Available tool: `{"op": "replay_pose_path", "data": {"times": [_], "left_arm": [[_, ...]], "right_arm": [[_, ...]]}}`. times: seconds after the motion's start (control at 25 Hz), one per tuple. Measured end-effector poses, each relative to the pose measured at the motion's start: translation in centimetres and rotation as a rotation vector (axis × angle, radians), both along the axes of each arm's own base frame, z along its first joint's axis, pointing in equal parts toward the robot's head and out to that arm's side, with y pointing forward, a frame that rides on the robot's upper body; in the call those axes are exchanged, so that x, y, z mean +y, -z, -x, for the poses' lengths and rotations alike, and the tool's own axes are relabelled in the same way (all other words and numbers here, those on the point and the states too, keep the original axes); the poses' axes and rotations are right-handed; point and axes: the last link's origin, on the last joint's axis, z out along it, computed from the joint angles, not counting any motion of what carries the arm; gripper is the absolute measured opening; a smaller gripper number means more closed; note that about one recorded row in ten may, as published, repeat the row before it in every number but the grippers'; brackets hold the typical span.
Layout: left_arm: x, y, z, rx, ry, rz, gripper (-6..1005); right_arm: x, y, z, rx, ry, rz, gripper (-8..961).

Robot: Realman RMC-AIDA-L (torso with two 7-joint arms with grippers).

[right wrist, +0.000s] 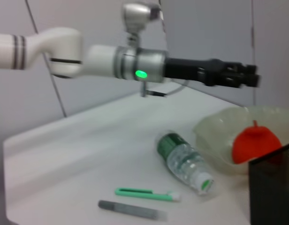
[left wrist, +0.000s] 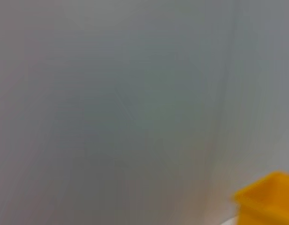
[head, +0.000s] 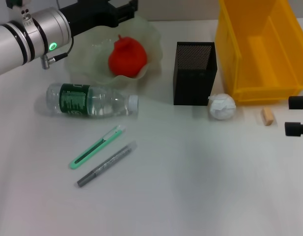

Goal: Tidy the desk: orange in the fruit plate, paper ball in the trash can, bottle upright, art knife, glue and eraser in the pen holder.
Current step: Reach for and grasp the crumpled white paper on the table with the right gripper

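Observation:
The orange (head: 127, 58) lies in the translucent fruit plate (head: 87, 64) at the back left. My left gripper (head: 126, 8) hovers above the plate's far rim and also shows in the right wrist view (right wrist: 243, 77). The bottle (head: 90, 101) lies on its side in front of the plate. The green art knife (head: 97, 147) and the grey glue stick (head: 107, 164) lie side by side nearer me. The black mesh pen holder (head: 193, 73) stands mid-table. The paper ball (head: 222, 106) and the eraser (head: 267, 116) lie to its right. My right gripper (head: 299, 115) is open and empty at the right edge, close to the eraser.
The yellow bin (head: 225, 59) stands at the back right, behind the paper ball; its corner shows in the left wrist view (left wrist: 266, 201) against a grey wall. The right wrist view shows the bottle (right wrist: 184, 159), knife (right wrist: 144, 193), glue (right wrist: 130, 209) and orange (right wrist: 254, 143).

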Motion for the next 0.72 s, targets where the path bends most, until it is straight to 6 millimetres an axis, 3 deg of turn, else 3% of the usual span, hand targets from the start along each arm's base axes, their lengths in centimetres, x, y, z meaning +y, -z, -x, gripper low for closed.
{"op": "replay_pose_path", "data": {"times": [0.08,0.12,0.16,0.28,0.32,0.36,0.4,0.48,0.52,0.56,0.6,0.64,0.72], "left_arm": [[-0.2,0.0,0.0,0.001,0.014,0.007,660],[-2.0,-0.6,-0.5,-0.050,0.131,0.062,729],[-3.2,-1.2,-0.7,-0.079,0.204,0.094,797],[-3.2,-1.2,-0.7,-0.079,0.204,0.094,814],[-7.3,-3.3,-0.6,-0.150,0.395,0.181,820],[-9.0,-4.1,0.0,-0.173,0.445,0.217,826],[-10.3,-4.6,0.5,-0.193,0.477,0.246,831],[-10.3,-4.6,0.5,-0.193,0.477,0.246,843],[-11.6,-5.2,1.0,-0.216,0.503,0.269,849],[-11.6,-5.2,1.0,-0.216,0.503,0.269,854],[-14.0,-6.2,2.5,-0.266,0.521,0.283,860],[-14.0,-6.2,2.5,-0.266,0.521,0.283,860],[-14.7,-6.4,3.0,-0.278,0.518,0.287,860]], "right_arm": [[0.2,-0.3,0.5,-0.023,0.004,-0.001,635],[0.5,-0.7,2.1,-0.081,0.003,0.012,635],[0.5,-0.7,2.1,-0.081,0.003,0.012,635],[1.1,-0.7,5.3,-0.198,-0.008,0.035,635],[1.7,-0.1,7.1,-0.280,0.013,0.046,635],[1.7,-0.1,7.1,-0.280,0.013,0.046,635],[2.6,1.0,8.8,-0.374,0.046,0.068,635],[3.0,1.6,9.4,-0.414,0.061,0.077,635],[4.1,3.0,10.5,-0.523,0.088,0.087,635],[4.1,3.0,10.5,-0.523,0.088,0.087,635],[4.9,4.4,11.3,-0.616,0.099,0.090,635],[4.9,4.4,11.3,-0.616,0.099,0.090,635],[5.9,6.8,12.2,-0.736,0.083,0.081,635]]}}
